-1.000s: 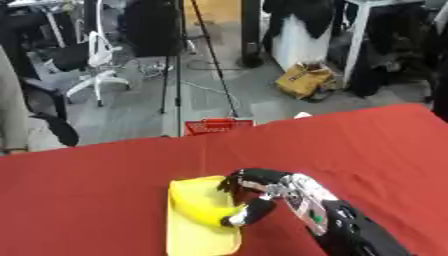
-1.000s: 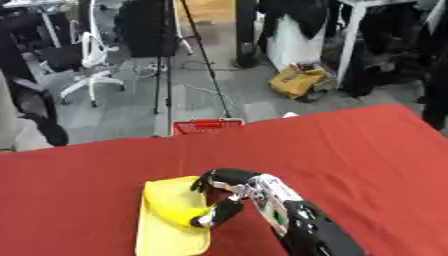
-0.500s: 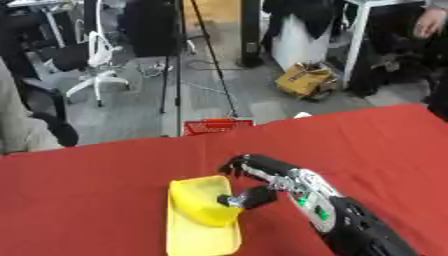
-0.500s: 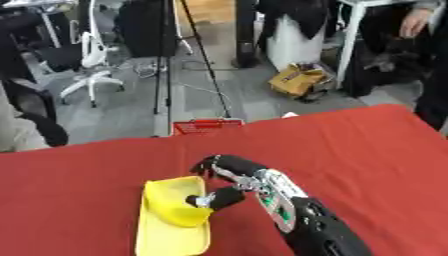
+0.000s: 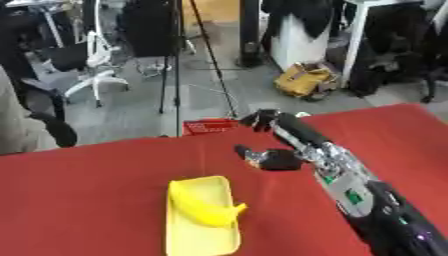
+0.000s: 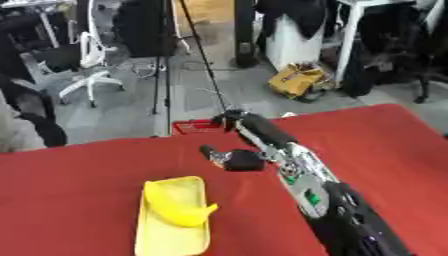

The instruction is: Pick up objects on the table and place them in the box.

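A banana is lying inside a shallow yellow box, which is lying on the red table toward the near left of centre; the fruit is resting across the box's far half, with one end sticking out over the right-hand rim. The right robot hand is being held up over the table beyond the box and to its right — well apart from both box and banana. Its fingers are being stretched out nearly straight toward the table's far edge, the thumb is being pointed off to the left, and nothing is being gripped between them. The black forearm with its silver joints is being brought in from the lower right corner. Only this one hand is being shown; the left one is appearing in neither eye view. Past the far edge of the table, a small red basket is standing on the floor, and a yellow-brown bag is lying farther back.
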